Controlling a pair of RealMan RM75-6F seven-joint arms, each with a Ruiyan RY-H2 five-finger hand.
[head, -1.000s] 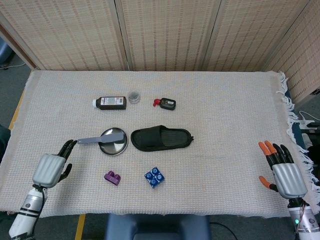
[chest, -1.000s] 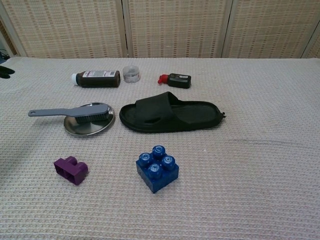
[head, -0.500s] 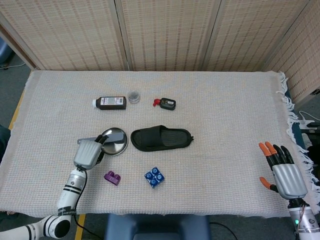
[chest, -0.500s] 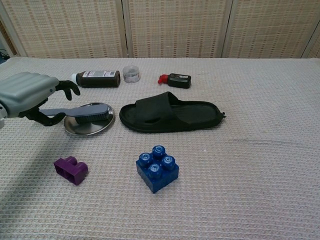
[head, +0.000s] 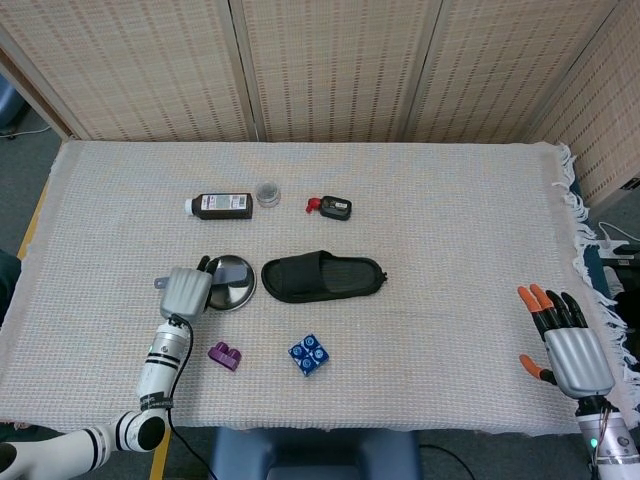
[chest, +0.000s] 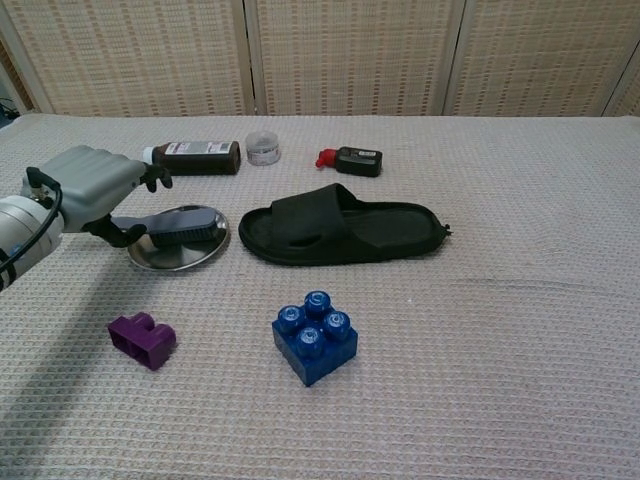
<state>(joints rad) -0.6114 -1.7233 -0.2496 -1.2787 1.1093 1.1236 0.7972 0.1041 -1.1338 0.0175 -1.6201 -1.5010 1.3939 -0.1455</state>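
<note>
Your left hand (chest: 88, 190) sits over the handle of the grey brush (chest: 178, 222), fingers still open around it, not yet closed on it. The brush lies with its bristle head on the round metal dish (chest: 180, 250) and its handle jutting out to the left, which is why you come at it from that side, low over the tabletop (chest: 500, 350). Just right of the dish lies the black slipper (chest: 340, 232); the purple block (chest: 141, 338) and blue block (chest: 314, 335) sit nearer. Your right hand (head: 565, 340) rests at the right edge, fingers spread, holding nothing.
</note>
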